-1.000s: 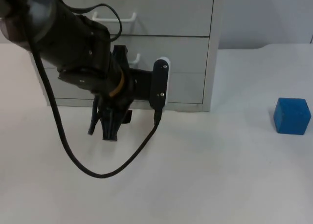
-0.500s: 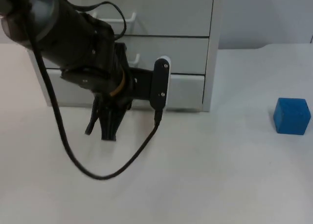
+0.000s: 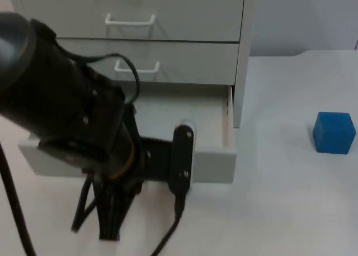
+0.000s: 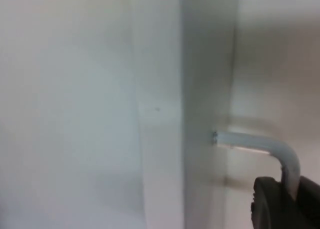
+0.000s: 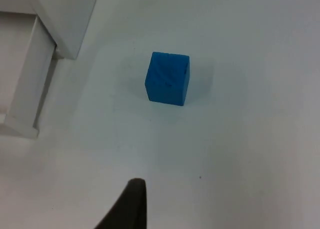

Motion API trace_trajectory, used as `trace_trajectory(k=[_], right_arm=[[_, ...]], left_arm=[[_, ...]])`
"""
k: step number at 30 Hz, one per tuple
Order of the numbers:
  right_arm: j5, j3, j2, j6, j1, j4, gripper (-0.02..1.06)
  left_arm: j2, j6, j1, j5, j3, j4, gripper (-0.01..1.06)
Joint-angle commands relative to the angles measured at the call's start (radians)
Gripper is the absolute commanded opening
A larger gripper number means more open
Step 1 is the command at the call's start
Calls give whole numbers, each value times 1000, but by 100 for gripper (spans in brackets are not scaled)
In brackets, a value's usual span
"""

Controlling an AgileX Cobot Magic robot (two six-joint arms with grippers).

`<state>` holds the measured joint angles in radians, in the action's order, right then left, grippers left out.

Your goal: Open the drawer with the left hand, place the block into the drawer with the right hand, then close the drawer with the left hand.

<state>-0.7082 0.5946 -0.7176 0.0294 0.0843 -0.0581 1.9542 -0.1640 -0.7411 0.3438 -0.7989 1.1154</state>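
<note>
One of three steps nearly done: bottom drawer (image 3: pixel 215 134) pulled out, left hand (image 4: pixel 287 201) pinching its handle (image 4: pixel 260 146); right hand's state untellable; next, grasping blue block (image 3: pixel 334 132).

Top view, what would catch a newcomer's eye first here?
The big black left arm fills the foreground, its left pincer hanging low in front of the pulled-out bottom drawer of the grey cabinet. Off to the right, a bright blue block sits alone on the white table.

Open table (image 3: pixel 279 200) around block (image 3: pixel 334 132), seemingly.
</note>
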Motion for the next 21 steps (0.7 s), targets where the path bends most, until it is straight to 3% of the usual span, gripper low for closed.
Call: trace_trajectory(k=[1,10,14,21], right_arm=[[16,-1,0,9,-8,4,105],[11,-1,0,9,-8,4,105],[11,-1,0,9,-8,4,105],[9,-1,0,9,-8,4,105]], left_arm=[[1,-34,-36,-14,33,-99,0],[1,-6,-63,-1,37,-166,0],[1,113,-63,29,37,-175,0],[1,164,-61,28,37,-201,0]])
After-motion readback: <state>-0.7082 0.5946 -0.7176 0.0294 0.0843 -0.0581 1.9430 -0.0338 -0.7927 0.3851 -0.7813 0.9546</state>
